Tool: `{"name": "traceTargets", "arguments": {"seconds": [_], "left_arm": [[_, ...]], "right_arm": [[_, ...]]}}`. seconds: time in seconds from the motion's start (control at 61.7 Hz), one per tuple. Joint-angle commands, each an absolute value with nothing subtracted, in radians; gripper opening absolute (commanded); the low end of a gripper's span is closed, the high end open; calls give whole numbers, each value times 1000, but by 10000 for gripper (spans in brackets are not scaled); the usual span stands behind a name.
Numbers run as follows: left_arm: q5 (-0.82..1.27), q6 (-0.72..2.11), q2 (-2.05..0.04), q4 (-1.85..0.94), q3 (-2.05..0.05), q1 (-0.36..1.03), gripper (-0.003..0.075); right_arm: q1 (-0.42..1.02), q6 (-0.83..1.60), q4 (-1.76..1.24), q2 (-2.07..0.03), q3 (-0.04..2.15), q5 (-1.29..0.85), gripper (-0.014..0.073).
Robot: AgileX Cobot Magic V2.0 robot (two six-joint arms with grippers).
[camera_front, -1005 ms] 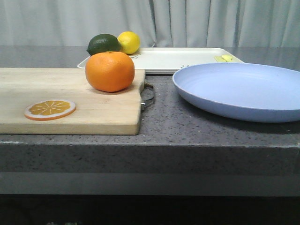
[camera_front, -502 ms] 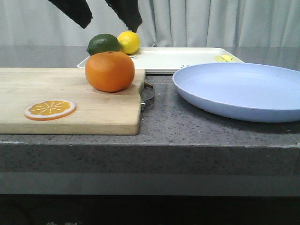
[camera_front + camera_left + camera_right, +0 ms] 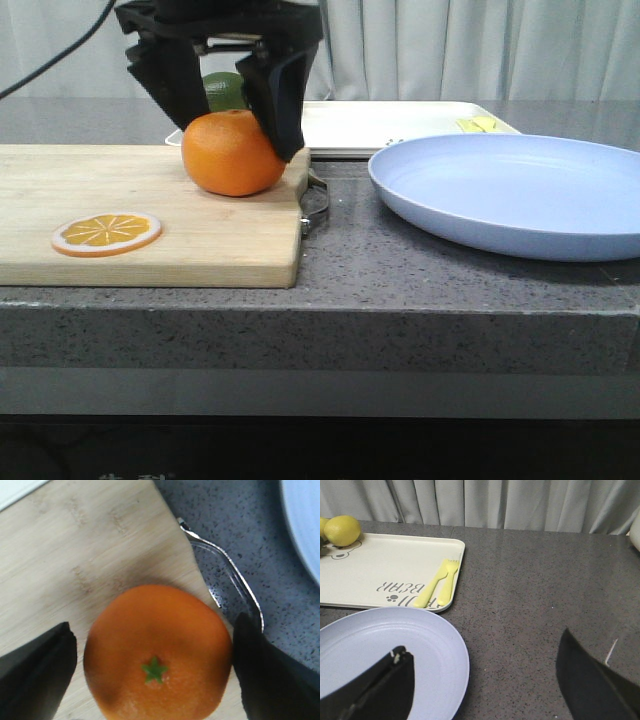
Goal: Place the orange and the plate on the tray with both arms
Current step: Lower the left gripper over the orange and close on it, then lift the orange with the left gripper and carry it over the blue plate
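Orange [image 3: 233,152] flanked by left tool [image 3: 227,110]
Fingers spread apart either side (released, on cutting board [image 3: 150,210]); right tool [image 3: 485,680] spread above plate [image 3: 385,655].

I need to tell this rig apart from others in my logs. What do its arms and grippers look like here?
The left gripper is matte black, with two broad flat fingers that taper to blunt tips below a blocky black body, and a thin dark cable trailing off it. The right gripper shows only in its wrist view: two black wedge-shaped fingers, one with a small pale scuff at its tip. No markings are readable.
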State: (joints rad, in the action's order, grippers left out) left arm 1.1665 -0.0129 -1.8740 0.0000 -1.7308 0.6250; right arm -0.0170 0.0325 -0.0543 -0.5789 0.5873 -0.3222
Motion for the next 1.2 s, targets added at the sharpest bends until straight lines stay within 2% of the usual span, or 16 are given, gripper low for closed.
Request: {"name": "traceTargets", "arguments": {"seconds": [0.0, 0.162, 0.243, 0.292, 0.389, 0.502, 0.648, 1.037, 1.183], "left_arm": [[1155, -12, -1842, 0, -1765, 631, 599], [1184, -12, -1859, 0, -1765, 631, 580], [1194, -12, -1859, 0, -1767, 631, 504], [1198, -12, -1859, 0, -1776, 631, 412], [1211, -12, -1859, 0, -1802, 631, 285], [1232, -12, -1859, 0, -1860, 632, 208], [1199, -12, -1861, -13, -1940, 666, 203], [768, -12, -1964, -56, -1954, 871, 203], [716, -12, -1991, -56, -1954, 909, 216]], "right_arm": [[-19, 33, -55, -585, 622, -234, 591], [-19, 33, -55, -585, 622, -234, 591], [-19, 33, -55, -585, 622, -234, 591], [-19, 33, -55, -585, 622, -234, 591], [-19, 33, -55, -585, 622, -234, 591], [-19, 33, -55, -585, 622, -234, 591], [-19, 33, -55, -585, 622, -234, 591], [-19, 33, -55, -585, 622, -234, 591], [-19, 33, -55, -585, 622, -234, 591]]}}
